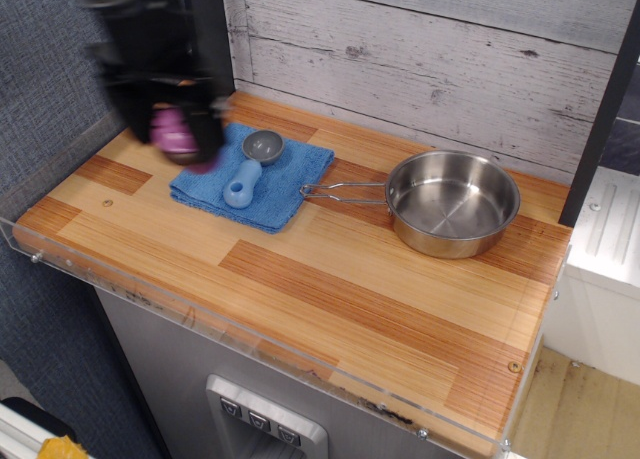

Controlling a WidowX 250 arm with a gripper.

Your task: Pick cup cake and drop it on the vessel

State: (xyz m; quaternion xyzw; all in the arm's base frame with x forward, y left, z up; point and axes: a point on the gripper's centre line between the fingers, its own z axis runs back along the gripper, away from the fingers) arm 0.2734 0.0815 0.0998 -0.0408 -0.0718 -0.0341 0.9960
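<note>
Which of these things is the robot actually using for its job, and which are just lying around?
Part of the job: pincer, cup cake in its grip, vessel.

Just lying about: blue cloth, grey scoop resting on it.

The tabletop [330,279] showed light and darker orange-brown wood strips with fine striping. Left of the vessel [453,202], which was shiny silver steel, lay a blue cloth [285,184] carrying a scoop [250,164] with a light-blue handle and grey bowl. Further left of the vessel, the blurred black gripper [178,134] enclosed the pink-purple cup cake [175,132]. Behind the vessel, the wall [430,59] was whitewashed grey planking; a black post [208,39] stood against it.
</note>
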